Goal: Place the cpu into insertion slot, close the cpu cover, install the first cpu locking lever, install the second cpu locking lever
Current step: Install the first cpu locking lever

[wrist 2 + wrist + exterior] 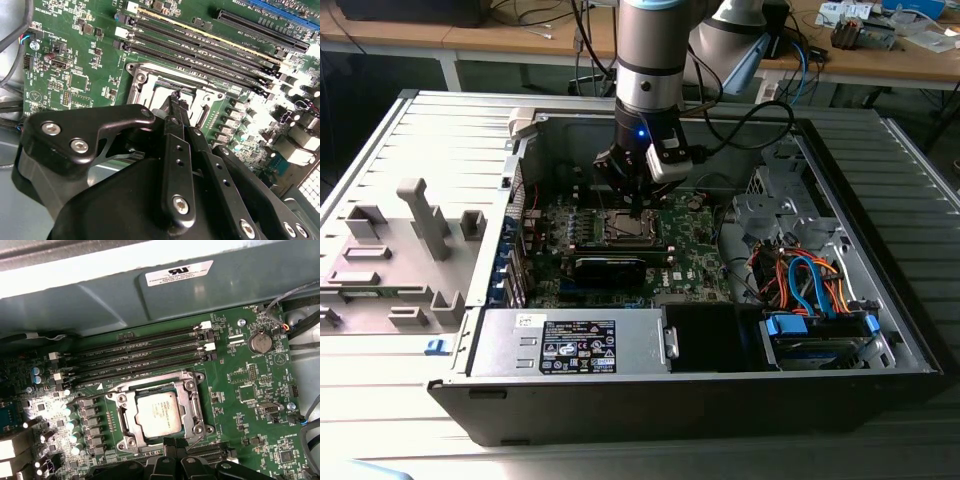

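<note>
The cpu (pixel 159 413), a pale silvery square chip, lies flat in the insertion slot (pixel 131 437) on the green board. The cpu cover (pixel 192 400), a silver frame plate, lies down around the chip's face. In the first wrist view my gripper (pixel 176 442) stands shut at the socket's edge, just beside the cover frame, with nothing between its fingers. In the second wrist view the black fingertips (pixel 176 96) are pressed together above the socket's metal rim (pixel 142 75). In the exterior view the gripper (pixel 636 208) hangs directly over the socket (pixel 625 228) inside the open computer case.
Long black memory slots (pixel 140 352) run beside the socket. A long black card (pixel 610 266) sits close by, and a power supply (pixel 570 345) lies in front of it. Coloured cables (pixel 810 275) fill the exterior view's right. A grey fixture (pixel 410 240) stands outside the case.
</note>
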`<control>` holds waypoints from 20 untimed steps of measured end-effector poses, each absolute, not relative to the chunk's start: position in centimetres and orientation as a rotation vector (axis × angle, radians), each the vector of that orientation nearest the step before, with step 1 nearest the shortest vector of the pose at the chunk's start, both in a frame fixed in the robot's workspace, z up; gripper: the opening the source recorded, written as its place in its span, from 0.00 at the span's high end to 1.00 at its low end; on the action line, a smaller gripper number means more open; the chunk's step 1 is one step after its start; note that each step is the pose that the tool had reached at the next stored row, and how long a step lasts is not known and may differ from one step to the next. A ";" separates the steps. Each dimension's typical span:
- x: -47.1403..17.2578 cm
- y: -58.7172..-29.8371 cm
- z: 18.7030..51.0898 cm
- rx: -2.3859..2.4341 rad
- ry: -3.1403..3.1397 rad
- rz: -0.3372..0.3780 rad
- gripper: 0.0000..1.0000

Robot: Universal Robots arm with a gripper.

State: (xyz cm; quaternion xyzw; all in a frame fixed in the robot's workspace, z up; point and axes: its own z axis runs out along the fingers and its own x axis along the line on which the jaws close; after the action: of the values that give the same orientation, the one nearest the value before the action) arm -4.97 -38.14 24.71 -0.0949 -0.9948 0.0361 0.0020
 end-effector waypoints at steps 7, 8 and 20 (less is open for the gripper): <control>-5.0 -38.1 24.7 -0.280 -3.123 0.113 0.89; -5.0 -38.1 24.7 -0.279 -3.124 0.113 0.89; -5.0 -38.1 24.7 -0.249 -3.127 0.113 0.89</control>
State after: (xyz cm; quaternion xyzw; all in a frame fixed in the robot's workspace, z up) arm -4.97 -38.13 24.71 -0.0793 -0.9962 0.0361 0.0014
